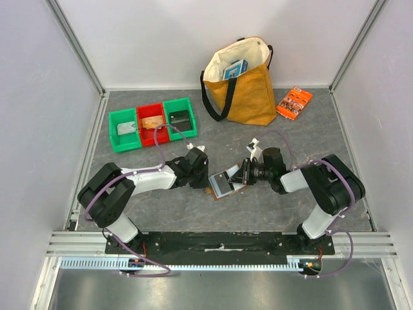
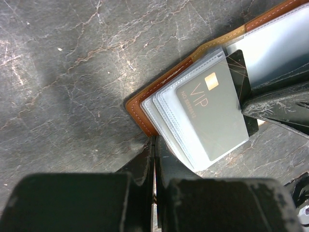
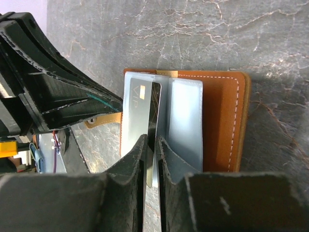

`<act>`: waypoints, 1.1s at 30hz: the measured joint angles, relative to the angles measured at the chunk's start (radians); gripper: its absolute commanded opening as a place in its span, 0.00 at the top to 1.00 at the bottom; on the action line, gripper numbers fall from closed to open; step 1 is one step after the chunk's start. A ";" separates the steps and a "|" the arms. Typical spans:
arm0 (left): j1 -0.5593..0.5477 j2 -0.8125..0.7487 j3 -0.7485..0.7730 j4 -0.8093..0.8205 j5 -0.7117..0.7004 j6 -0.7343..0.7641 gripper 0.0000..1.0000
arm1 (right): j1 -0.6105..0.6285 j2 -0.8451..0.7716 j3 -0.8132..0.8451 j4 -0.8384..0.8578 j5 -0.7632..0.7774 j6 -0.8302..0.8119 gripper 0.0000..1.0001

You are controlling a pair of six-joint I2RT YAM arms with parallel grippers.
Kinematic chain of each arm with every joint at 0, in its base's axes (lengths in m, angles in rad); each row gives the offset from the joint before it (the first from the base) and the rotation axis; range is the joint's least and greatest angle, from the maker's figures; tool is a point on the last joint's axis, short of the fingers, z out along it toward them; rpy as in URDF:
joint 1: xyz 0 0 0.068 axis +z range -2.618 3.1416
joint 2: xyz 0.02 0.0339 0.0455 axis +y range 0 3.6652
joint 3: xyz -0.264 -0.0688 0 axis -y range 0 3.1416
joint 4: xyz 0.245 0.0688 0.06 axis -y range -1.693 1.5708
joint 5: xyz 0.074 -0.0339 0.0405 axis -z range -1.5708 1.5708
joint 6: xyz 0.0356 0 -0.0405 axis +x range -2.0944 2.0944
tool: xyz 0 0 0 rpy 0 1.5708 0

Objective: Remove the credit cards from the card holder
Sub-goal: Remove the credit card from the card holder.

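The brown card holder (image 1: 224,188) lies open on the dark table between my grippers; its stitched cover shows in the left wrist view (image 2: 144,115) and the right wrist view (image 3: 223,121). Clear sleeves hold a pale grey "VIP" card (image 2: 212,111) (image 3: 135,104). A dark card (image 2: 238,67) (image 3: 155,104) lies nearly flat, partly out of the sleeves. My right gripper (image 1: 244,175) (image 3: 153,141) is shut on this dark card. My left gripper (image 1: 205,175) (image 2: 154,141) is shut at the holder's corner, apparently pinching its edge.
A row of green, red and green bins (image 1: 153,123) sits at the back left. A tan tote bag (image 1: 242,84) stands at the back centre, with an orange printed packet (image 1: 294,102) to its right. Walls enclose the table on three sides.
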 measured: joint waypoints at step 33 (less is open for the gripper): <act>0.017 -0.016 -0.018 0.006 0.010 0.011 0.98 | -0.124 -0.055 -0.045 0.027 -0.081 0.031 1.00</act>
